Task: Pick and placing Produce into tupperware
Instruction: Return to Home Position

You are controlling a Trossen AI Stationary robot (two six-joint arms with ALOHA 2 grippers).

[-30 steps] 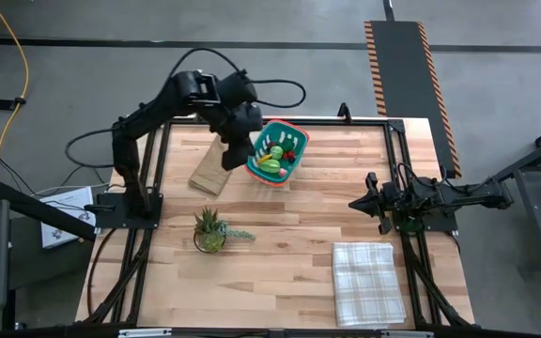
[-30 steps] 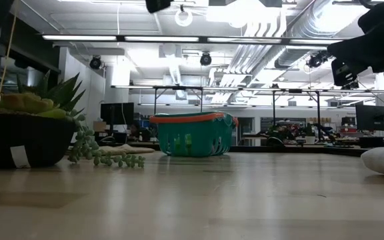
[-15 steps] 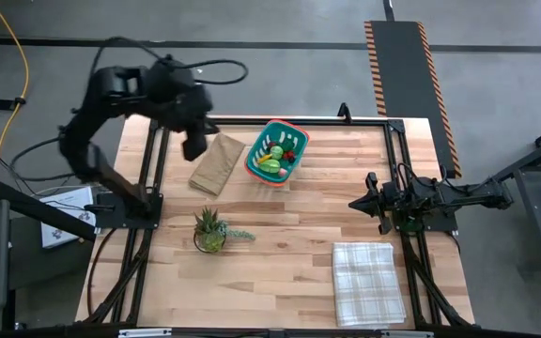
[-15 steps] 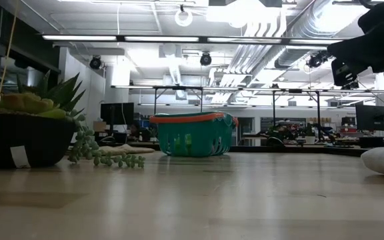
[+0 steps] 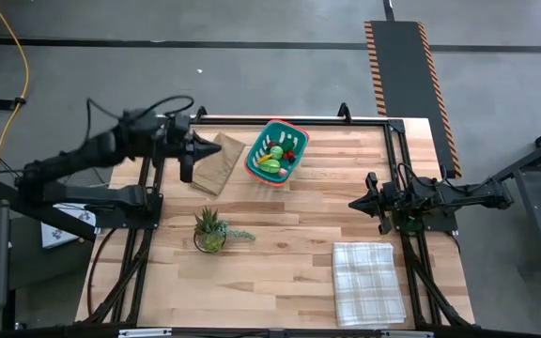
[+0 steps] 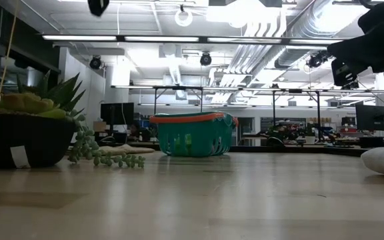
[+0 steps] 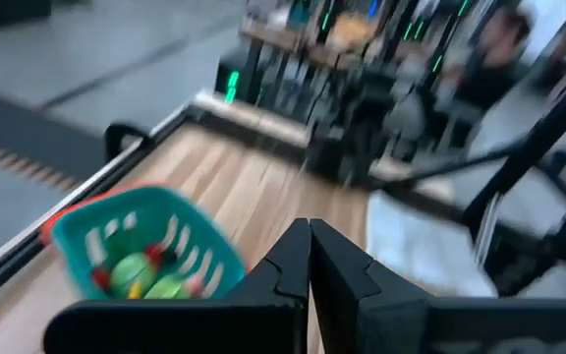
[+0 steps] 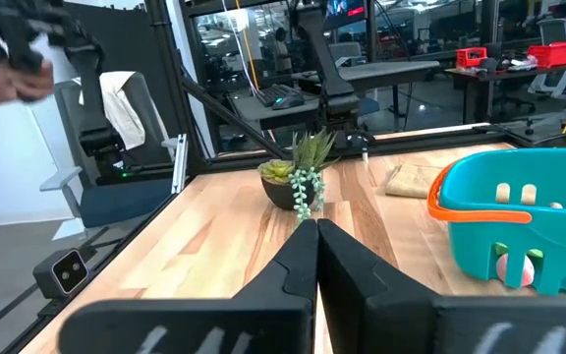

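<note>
Showing left pincer (image 5: 188, 160) clenched at upper left, right pincer (image 5: 357, 203) clenched at middle right, tupperware (image 5: 295, 132) holding produce (image 5: 271, 162) at upper centre of bench (image 5: 280, 249).

The basket (image 6: 192, 141) is teal-green with an orange-red rim and pale slots in its walls. The toy produce (image 5: 272, 161) in it shows green, yellow and red, plus one pink piece. The paper bag (image 5: 216, 162) is plain brown. The cloth (image 5: 368, 282) is whitish, checked with thin grey lines. The plant (image 5: 210, 228) is green and its pot (image 6: 22, 139) black. The surface (image 5: 289, 253) is pale wood in plank stripes. The left hand (image 7: 310, 228) and right hand (image 8: 315, 226) are black.
</note>
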